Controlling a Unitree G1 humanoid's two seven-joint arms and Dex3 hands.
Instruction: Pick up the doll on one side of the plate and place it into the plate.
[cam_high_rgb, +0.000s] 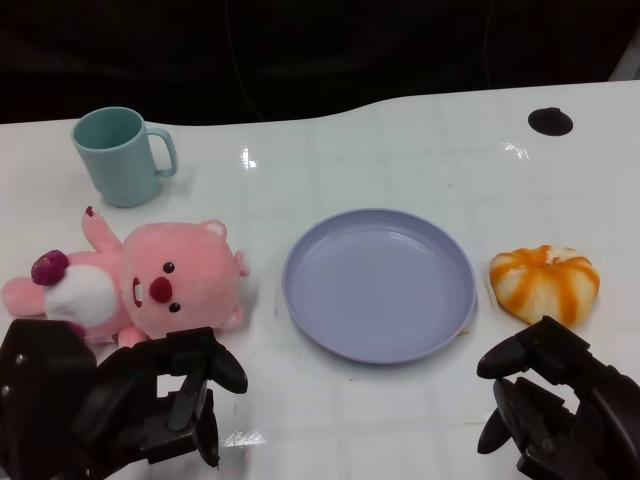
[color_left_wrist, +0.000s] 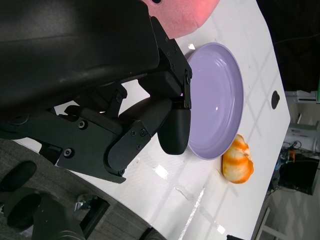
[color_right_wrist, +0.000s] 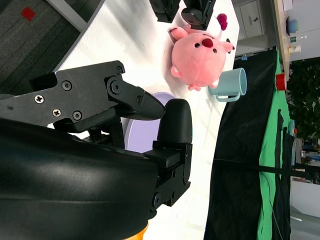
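A pink plush doll lies on its back on the white table, left of the lavender plate. The plate holds nothing. My left hand hovers just in front of the doll with fingers apart, holding nothing. My right hand sits near the table's front right, fingers loosely apart and empty. The left wrist view shows the plate beyond my left hand and an edge of the doll. The right wrist view shows the doll and a sliver of the plate.
A teal mug stands behind the doll at the far left. An orange-and-white striped bun-shaped toy lies right of the plate, just ahead of my right hand. A small dark hole marks the table's far right.
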